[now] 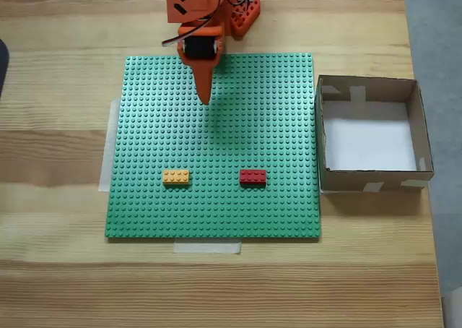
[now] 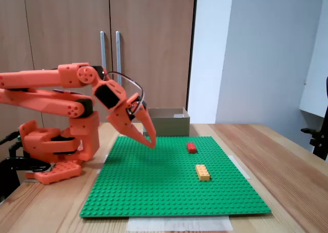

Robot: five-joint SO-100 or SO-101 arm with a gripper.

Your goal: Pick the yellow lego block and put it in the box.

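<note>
Your fingers [image 2: 149, 140] hang closed and empty above the green baseplate [image 1: 216, 212]. Yellow block [image 1: 176, 176] sits apart from red block [image 1: 253, 176]; box [image 1: 426, 136] beside the plate.

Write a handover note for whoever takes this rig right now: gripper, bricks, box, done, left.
Gripper: shut and empty, held above the far part of the green baseplate, tip pointing down, as a fixed view from the side shows.
Yellow brick: lying on the baseplate, untouched, apart from the gripper.
Red brick: on the baseplate beside the yellow one, with a gap between them; leave it.
Box: on the table, next to the baseplate edge nearer the red brick, nothing in it.
Done: nothing.
Left: open, reach the yellow brick, grip, lift, carry to the box, release.
</note>
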